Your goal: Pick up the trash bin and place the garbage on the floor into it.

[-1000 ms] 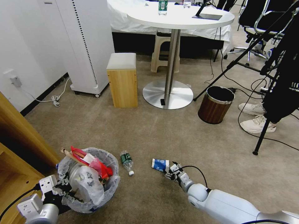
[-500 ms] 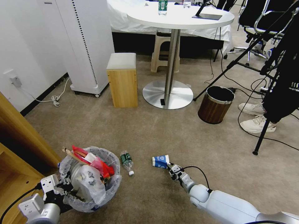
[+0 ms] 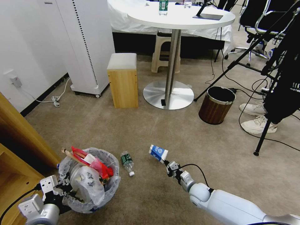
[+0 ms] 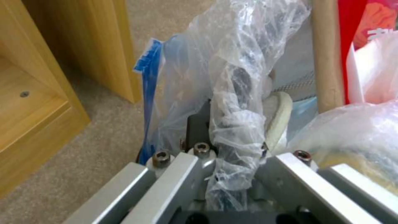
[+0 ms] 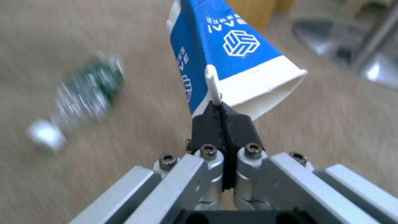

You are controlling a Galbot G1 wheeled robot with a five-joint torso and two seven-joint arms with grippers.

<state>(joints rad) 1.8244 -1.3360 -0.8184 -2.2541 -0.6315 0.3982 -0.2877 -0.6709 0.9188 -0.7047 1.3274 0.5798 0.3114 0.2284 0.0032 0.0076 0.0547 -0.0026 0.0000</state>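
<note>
Holding a blue-and-white paper cup (image 3: 158, 153) by its rim, the right end effector (image 3: 166, 163) is carrying it just above the floor (image 3: 193, 137); in the right wrist view the two black fingertips (image 5: 207, 119) are pressed tight together on the thin, creased paper wall of the cup (image 5: 226, 59), whose mouth is squashed out of round. The left end effector (image 3: 64, 190) is clamped on the near rim of the trash bin (image 3: 90, 179), and in the left wrist view a twisted fold of the crinkled translucent liner bag (image 4: 234, 102) is lying between its fingers. Judging progress: the bin is looking well filled, with a wooden stick (image 3: 73, 157), red wrappers (image 3: 104, 168) and a pale plastic bag (image 3: 86, 184) standing above its rim, so most of the garbage appears collected. Remaining, as far as can be seen, are the cup in hand and a small clear bottle (image 3: 127, 162) with a green label and white cap, lying on its side on the short-pile beige carpet between the two end effectors, beside the bin. The bottle is looking rigid and round, likely to roll; the cup is light and easily crushed; the liner is thin and slippery, so the hold on the rim is judged less than firm.
</note>
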